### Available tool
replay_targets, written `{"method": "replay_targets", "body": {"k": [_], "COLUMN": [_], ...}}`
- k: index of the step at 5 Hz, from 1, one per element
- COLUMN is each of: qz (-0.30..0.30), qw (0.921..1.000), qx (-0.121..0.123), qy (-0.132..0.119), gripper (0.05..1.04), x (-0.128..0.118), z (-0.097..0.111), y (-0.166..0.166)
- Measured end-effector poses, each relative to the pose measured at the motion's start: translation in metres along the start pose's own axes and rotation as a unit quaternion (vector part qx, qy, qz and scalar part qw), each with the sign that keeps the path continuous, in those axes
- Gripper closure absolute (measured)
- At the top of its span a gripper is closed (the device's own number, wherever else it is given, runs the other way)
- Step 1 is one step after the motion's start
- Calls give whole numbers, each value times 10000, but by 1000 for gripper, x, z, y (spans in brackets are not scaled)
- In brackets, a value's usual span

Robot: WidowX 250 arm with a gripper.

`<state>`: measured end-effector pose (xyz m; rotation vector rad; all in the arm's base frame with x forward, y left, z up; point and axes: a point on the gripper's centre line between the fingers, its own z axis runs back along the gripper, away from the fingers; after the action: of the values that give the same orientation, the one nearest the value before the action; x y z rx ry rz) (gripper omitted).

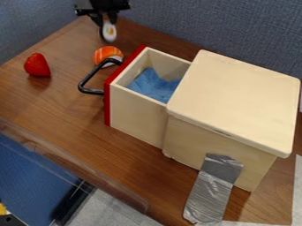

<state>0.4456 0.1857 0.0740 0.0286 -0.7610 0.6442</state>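
- Gripper (108, 27): far L of scene, above table (59, 106), fingers closed around a small white oval toy w/ yellow-orange centre (maki sushi roll) (110, 32); toy hangs at the tips, pointing down.
- Orange toy sushi w/ white stripes (106, 54): on table, just nearer than gripper; drawer's handle passes in front of its near side, can't tell if touching.
- Red toy strawberry (38, 65): on table, far L, well apart from drawer, L of sushi; tip up.
- Drawer (138, 114): pale wood, pulled out toward L; red front panel (108, 103), black bar handle (91, 74).
- Blue cloth (153, 86): inside drawer, crumpled, lying low, below rim.
- Wooden cabinet (221, 153): R side of table, houses drawer; flat pale top (236, 99) w/ rounded corners.
- Silver duct tape (211, 190): stuck on cabinet's near side, wrinkled, runs down onto table.
- Clear plastic edging (88, 178): along near L table edge; blue surface (26, 176) beyond it, near L corner.
- Blue-grey fabric partition (171, 22): behind table, far side.
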Motion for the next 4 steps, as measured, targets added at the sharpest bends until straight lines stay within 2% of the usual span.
{"method": "replay_targets", "body": {"k": [1, 2, 3, 4], "qz": [-110, -171, -262, -572], "qw": [9994, 9976, 9949, 9853], "qx": [-332, -645, -879, -1151], "qy": [19, 169, 429, 1125], "gripper": [237, 74, 78, 83], "x": [13, 22, 25, 30], "z": [30, 58, 78, 101], "y": [-14, -17, -11, -4]}}
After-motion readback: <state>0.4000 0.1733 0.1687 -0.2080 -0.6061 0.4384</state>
